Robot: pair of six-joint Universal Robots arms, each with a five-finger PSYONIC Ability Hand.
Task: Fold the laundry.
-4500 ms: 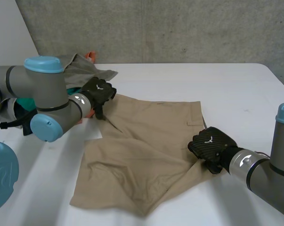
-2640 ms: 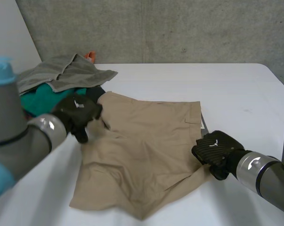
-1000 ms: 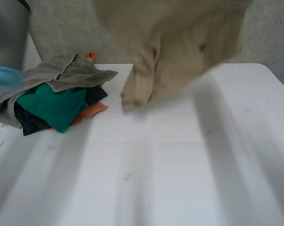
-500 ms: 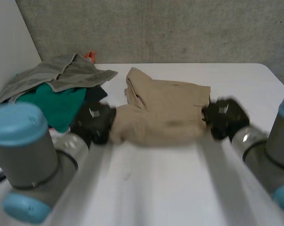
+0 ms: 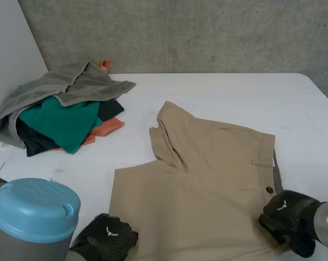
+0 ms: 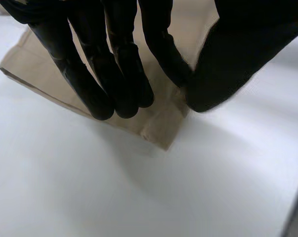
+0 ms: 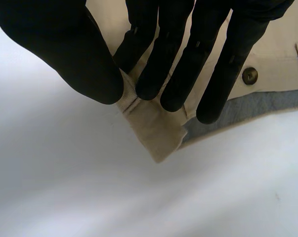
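Note:
The tan shorts (image 5: 207,185) lie spread on the white table (image 5: 223,95), with one leg's far corner folded up into a ridge. My left hand (image 5: 106,242) is at the shorts' near left corner. In the left wrist view that hand (image 6: 114,59) pinches the corner of the shorts (image 6: 158,123) between thumb and fingers, low over the table. My right hand (image 5: 286,215) is at the near right corner, by the waistband. In the right wrist view this hand (image 7: 178,49) has its thumb and fingers closed on the waistband end of the shorts (image 7: 153,128), beside a button (image 7: 249,75).
A pile of laundry (image 5: 66,109), grey, teal and orange, sits at the table's far left against the wall. My left arm's blue cap (image 5: 33,204) stands at the near left. Bare table runs along the back and right.
A second ago the shorts lay bunched on the table. Both hands have since drawn them toward the table's front, where they now lie flat.

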